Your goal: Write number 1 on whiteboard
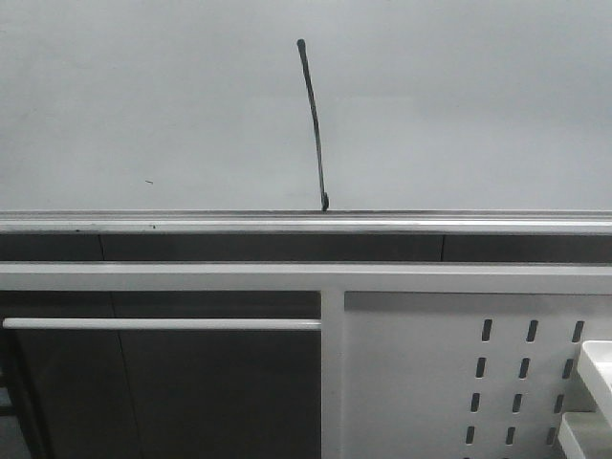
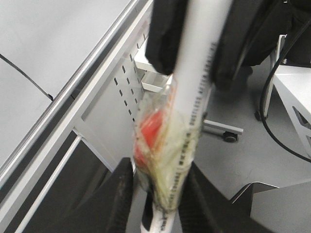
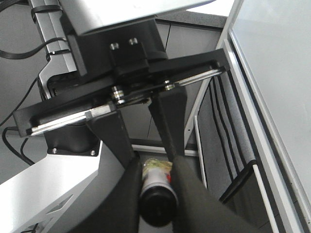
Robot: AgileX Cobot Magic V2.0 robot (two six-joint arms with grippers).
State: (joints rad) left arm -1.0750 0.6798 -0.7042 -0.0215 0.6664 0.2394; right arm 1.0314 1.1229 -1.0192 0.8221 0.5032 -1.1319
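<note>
Meanwhile, right gripper (image 3: 156, 187) around marker pen (image 3: 156, 201)

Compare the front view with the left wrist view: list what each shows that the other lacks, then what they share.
Only the front view shows the full number 1, from its top down to the board's bottom rail. Only the left wrist view shows the left gripper shut on the marker pen, plus a black cable on the floor. Both show the whiteboard, part of the stroke and the white perforated panel.
</note>
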